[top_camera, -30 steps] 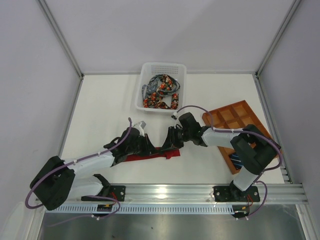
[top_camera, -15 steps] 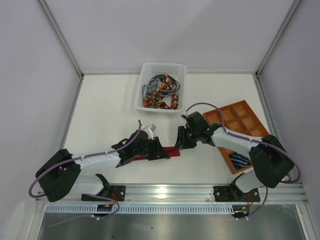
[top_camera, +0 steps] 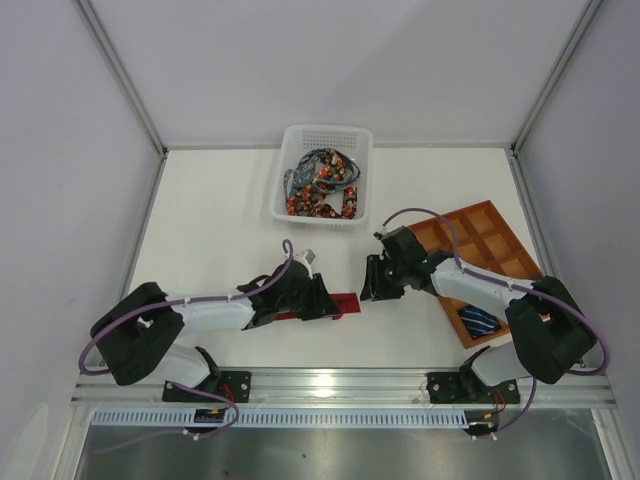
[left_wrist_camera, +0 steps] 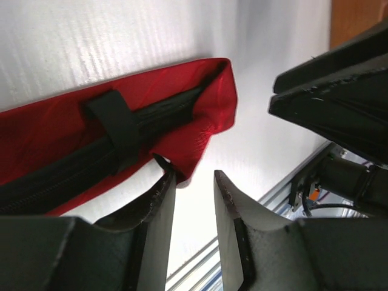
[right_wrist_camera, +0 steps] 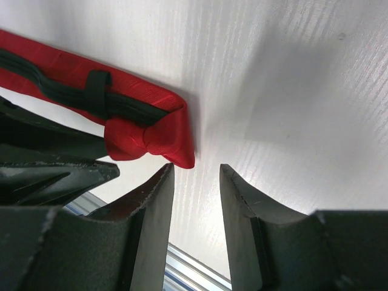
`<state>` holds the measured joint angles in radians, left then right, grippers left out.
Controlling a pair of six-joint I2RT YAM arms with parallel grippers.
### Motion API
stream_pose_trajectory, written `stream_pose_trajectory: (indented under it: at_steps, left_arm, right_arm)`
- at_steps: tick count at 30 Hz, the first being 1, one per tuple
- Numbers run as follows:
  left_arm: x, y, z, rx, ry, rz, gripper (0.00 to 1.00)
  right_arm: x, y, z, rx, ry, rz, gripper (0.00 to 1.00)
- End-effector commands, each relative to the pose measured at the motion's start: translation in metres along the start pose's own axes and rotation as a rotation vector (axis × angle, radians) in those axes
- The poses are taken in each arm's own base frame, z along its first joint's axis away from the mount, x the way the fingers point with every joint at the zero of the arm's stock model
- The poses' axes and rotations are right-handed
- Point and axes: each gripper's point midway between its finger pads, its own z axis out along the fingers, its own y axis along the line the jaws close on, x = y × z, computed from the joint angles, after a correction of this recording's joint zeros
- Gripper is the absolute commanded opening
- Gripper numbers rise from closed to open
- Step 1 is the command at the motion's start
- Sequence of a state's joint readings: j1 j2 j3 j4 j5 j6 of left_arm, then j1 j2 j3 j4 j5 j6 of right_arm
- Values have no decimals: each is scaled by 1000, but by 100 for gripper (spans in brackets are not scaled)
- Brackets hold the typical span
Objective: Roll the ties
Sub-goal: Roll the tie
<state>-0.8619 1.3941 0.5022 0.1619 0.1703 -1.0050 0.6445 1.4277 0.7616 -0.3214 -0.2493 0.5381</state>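
Fingers [left_wrist_camera: 154,224] of my left gripper [top_camera: 330,302], black and wedge-shaped, stand partly spread with nothing between them. One tip sits right at the lower hem of the plain deep red fabric necktie [top_camera: 347,300]; I cannot tell whether it touches. The tie lies flat along the white counter [top_camera: 220,220], near its front edge. In the overhead view it is mostly hidden under the left arm, with its blunt end pointing right. Its underside faces up, showing a dark lining and a black keeper loop [left_wrist_camera: 118,130]. The end looks turned over on itself into a small soft fold [right_wrist_camera: 145,140]. Just right of that end, my right gripper [top_camera: 368,290] has its fingers [right_wrist_camera: 151,212] likewise parted and empty, one tip just beside the tie's corner.

I judge the fabric light, limp and slick, likely to slide on the smooth counter and spring open if let go. I would pinch the folded end across its width, one gripper at each edge. There is open room toward the back, up to the white perforated plastic basket [top_camera: 327,133] of dark floral ties [top_camera: 320,185]. The metal rail [top_camera: 400,380] along the front is close. The orange-brown gridded tray [top_camera: 470,232], holding a rolled navy striped tie [top_camera: 482,320], lies to the right.
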Motion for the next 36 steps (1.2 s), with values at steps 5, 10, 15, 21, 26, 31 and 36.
stream_pose_trajectory:
  at_steps: [5,10,15,21,26,31,36]
  left_arm:
    - [-20,-19,8,2,-55,-3,37]
    - [-21,-19,8,-1,-59,11,31]
    - [-21,-14,17,-56,-24,52,17]
    - [-30,-16,20,-86,-30,105,0]
    - [-40,-24,11,-93,-60,155,0]
    - [-47,-30,6,-105,-57,210,1]
    - [-44,-28,14,-122,-1,269,0]
  right_arm:
    - [-4,-3,6,-9,-7,-30,42]
    - [-3,-5,12,-18,7,-26,41]
    - [-5,-6,20,-19,18,-19,41]
    - [-5,-2,23,-40,27,-14,41]
    - [-8,1,17,-48,16,-11,41]
    - [-13,4,12,-50,6,-17,41]
    - [-13,4,15,-50,14,-14,41]
